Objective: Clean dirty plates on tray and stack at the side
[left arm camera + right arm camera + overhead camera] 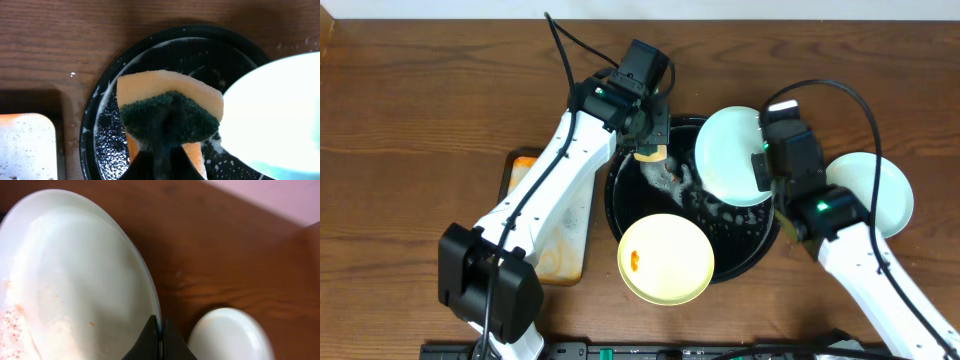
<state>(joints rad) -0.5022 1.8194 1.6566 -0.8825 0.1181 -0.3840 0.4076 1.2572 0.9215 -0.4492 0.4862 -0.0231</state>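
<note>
- My left gripper [165, 162] has its fingers clamped tight on a sponge [170, 100], orange with a dark green scouring face.
- The sponge hangs over the back left of the tray [613, 205], just beside the plate my other arm holds.
- My right gripper [160, 336] is nearly closed, pinching the rim of a blue plate [725, 155].
- That blue plate is tilted above the tray's back right. The right wrist view shows pinkish streaks on its face.
- The tray sits mid-table, its black floor wet with suds [720, 215].
- A yellow plate [670, 262] lies over the tray's near rim, partly past it, with an orange smear [635, 262] on its left.
- A second blue plate [885, 195] rests on the table [420, 120], right of the tray and apart from it.
- A small tray [555, 250], orange-stained, lies left of the big one.
</note>
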